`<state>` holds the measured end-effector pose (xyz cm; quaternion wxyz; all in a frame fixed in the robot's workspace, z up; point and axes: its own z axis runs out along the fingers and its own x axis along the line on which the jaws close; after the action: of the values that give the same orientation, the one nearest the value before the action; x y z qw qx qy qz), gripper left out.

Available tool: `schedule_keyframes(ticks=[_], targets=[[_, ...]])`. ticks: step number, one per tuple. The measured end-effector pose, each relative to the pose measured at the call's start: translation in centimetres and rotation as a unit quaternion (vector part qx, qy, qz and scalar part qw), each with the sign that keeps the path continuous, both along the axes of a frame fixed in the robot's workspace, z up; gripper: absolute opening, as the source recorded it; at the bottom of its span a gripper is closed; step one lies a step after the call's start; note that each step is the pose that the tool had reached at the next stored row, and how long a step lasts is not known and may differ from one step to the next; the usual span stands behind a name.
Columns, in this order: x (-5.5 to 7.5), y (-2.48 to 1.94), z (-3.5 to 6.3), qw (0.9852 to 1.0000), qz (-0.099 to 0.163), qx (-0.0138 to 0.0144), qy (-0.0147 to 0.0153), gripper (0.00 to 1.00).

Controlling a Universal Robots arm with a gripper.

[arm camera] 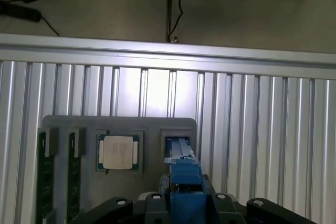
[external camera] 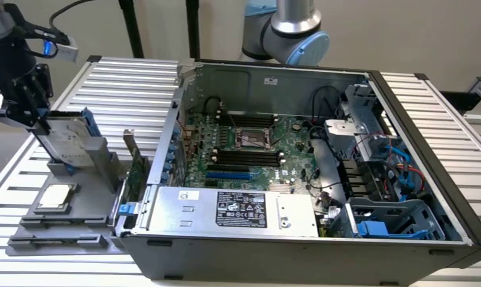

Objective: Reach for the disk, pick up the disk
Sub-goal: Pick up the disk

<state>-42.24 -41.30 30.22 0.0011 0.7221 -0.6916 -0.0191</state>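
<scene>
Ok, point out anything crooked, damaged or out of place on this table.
Nothing stands out. The disk stands on edge in its slot of the grey tray, with the gripper at its upper end. The CPU chip lies flat and square in its pocket beside it. The computer case sits open, nothing visibly spilled or broken.

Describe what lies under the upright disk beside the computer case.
The disk stands in a slot of a grey holder, which rests on the ribbed table. The slot hides the disk's lower edge; the gripper covers its upper corner.
</scene>
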Motion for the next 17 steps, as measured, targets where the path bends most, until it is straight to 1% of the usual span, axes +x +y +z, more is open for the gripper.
schedule_keyframes(ticks=[3,12,17], targets=[[0.0,0.0,0.96,1.0,0.0,0.0001,-0.0001,0.33],[0.1,0.0,5.07,1.0,0.0,0.0,0.0,0.33],[0.4,0.0,7.34,1.0,0.0,0.0,0.0,0.33]])
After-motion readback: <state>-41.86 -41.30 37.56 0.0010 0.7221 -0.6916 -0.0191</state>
